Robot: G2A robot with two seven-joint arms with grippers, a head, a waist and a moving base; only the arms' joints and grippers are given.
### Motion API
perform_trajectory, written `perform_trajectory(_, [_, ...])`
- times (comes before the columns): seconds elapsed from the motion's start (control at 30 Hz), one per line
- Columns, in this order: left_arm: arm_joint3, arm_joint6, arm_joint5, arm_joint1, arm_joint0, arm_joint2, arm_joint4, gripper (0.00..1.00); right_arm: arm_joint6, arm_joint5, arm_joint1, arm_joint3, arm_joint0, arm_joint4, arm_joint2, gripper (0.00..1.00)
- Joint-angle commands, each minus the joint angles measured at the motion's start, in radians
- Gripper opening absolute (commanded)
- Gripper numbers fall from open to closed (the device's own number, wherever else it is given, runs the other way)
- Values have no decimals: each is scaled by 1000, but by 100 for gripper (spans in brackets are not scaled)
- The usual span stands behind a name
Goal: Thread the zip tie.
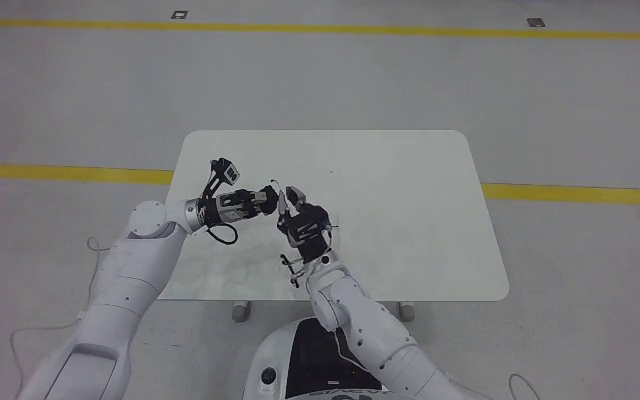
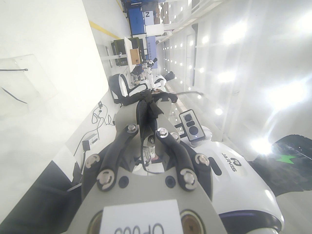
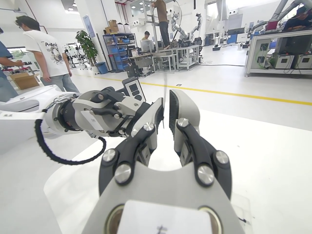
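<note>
Closest to the lens, opens the right gripper [image 3: 166,103] to let go of the zip tie [image 3: 165,87], jaws drawn almost together with just a slit left between the ribbed black pads [image 3: 172,108]. Has that thin strip on end in the slit, running up past the fingertips and down between the pads. Cannot follow its lower end, lost among the finger links. Meets the left gripper [image 2: 148,109] tip to tip, both raised over the left half of the white table [image 1: 420,200]. Has the left jaws pulled in narrow as well, pads all but touching. Cannot make out what sits between them: only a dark mass at the tips, merging with dark parts of the other arm behind. Gets no better answer from the right wrist camera, with the left fingertips tucked behind the right gripper's own finger. From above, can just pick the thin tie out between the two dark gripper heads. Off to one side on the table, carries a clear tray [image 2: 31,55] with one black tie [image 2: 14,70] lying flat on it and a second tie [image 2: 13,95] lying slantwise near the frame's edge. Catches a corner of that tray also close beside the right wrist, with a short black end resting on it and the remainder cut off.
</note>
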Motion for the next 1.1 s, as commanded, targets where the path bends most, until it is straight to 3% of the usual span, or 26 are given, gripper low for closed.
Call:
perform_trajectory(0.0, [0,0,0,0,0,0,0,0,-2,-8,5,-13,-13,-17,8,100])
perform_trajectory(0.1, [0,0,0,0,0,0,0,0,0,-48,17,-30,-35,-58,18,100])
perform_trajectory(0.67, [0,0,0,0,0,0,0,0,-12,-59,26,-51,-49,-78,35,100])
perform_trajectory(0.8, [-13,57,21,7,7,-18,19,0,-97,-107,42,-63,-66,-147,53,100])
perform_trajectory(0.87, [-16,44,57,13,11,-36,-8,0,-134,-127,57,-58,-60,-157,51,100])
perform_trajectory(0.93, [-16,21,102,21,10,-53,-21,0,-153,-114,82,-42,-31,-157,28,100])
perform_trajectory(1.0, [-17,10,142,28,8,-67,-25,0,-168,-62,110,-16,9,-157,-13,100])
perform_trajectory(1.07, [-27,-21,209,34,10,-77,-44,0,-191,37,150,36,77,-157,-97,100])
